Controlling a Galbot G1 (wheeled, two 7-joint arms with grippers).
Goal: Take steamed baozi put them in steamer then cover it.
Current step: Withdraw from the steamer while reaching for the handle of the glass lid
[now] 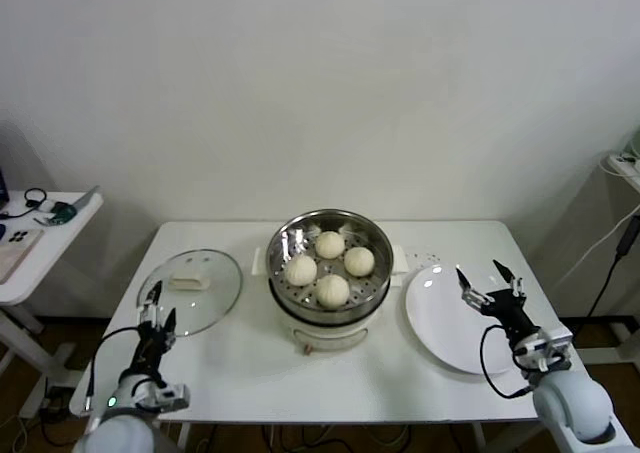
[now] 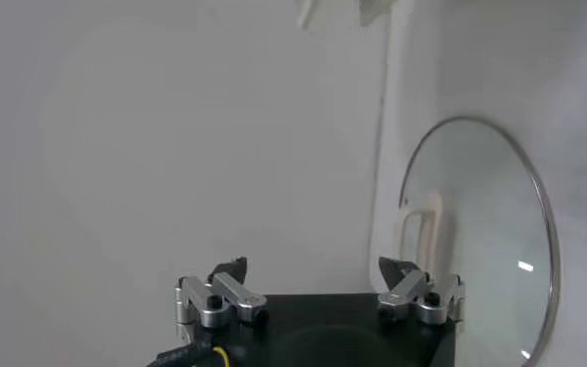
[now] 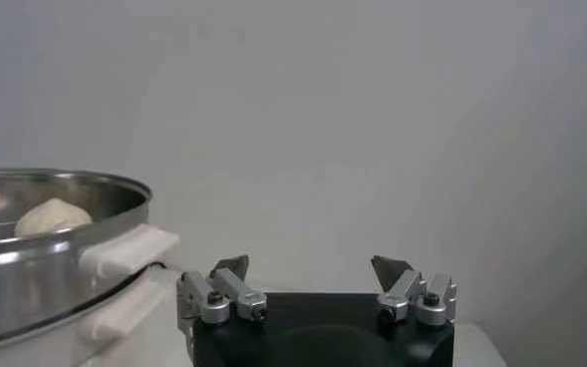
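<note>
Lid [image 1: 190,290], round glass, lies flat on the table [image 1: 250,373] at far left, its white handle [image 1: 188,282] facing up. We see our left gripper [image 1: 156,308] at the lid's near edge, fingers apart and empty. Centre: the steamer [image 1: 329,269], with all four baozi [image 1: 331,265] sitting on its perforated tray, so only the covering looks left to do. Right of it a white plate [image 1: 452,319], bare, with our right gripper [image 1: 487,283] above it, fingers spread wide, holding nothing.

Risks as we judge them: the lid is flat and slick, so a pinch on the rim could slip; the handle is the safer grab. A tilted lid may clip the steamer rim or press a bun. Dragging it could nudge the steamer off its white base [image 1: 325,338].
</note>
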